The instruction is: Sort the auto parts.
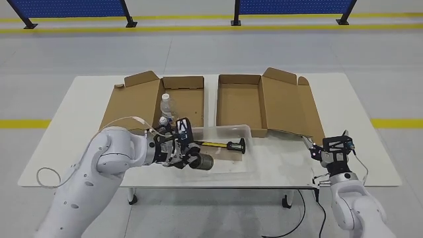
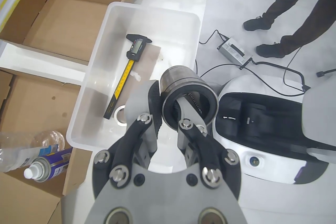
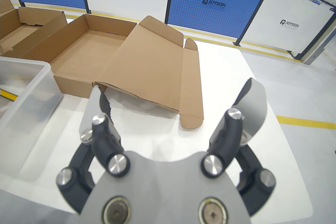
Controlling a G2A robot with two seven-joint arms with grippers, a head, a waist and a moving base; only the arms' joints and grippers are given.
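Observation:
My left gripper (image 2: 170, 101) is shut on the wall of a dark metal cylinder sleeve (image 2: 187, 93), one finger inside its bore and one outside, held over the near edge of the clear plastic bin (image 2: 147, 12). In the top view the sleeve (image 1: 201, 162) hangs over the bin's near side by the left gripper (image 1: 188, 157). Inside the bin lie a yellow and black digital caliper (image 2: 127, 70) and a small metal ring (image 2: 120, 115). My right gripper (image 3: 173, 96) stands open and empty over the table's right front part, near the right cardboard box (image 3: 86, 57).
Two open cardboard boxes sit behind the bin: the left box (image 1: 165, 99) holds a plastic water bottle (image 2: 29, 143) and a spray can (image 2: 43, 164); the right box (image 1: 241, 102) has its lid flap (image 1: 291, 106) spread to the right. Cables and a power brick (image 2: 232, 51) lie on the floor.

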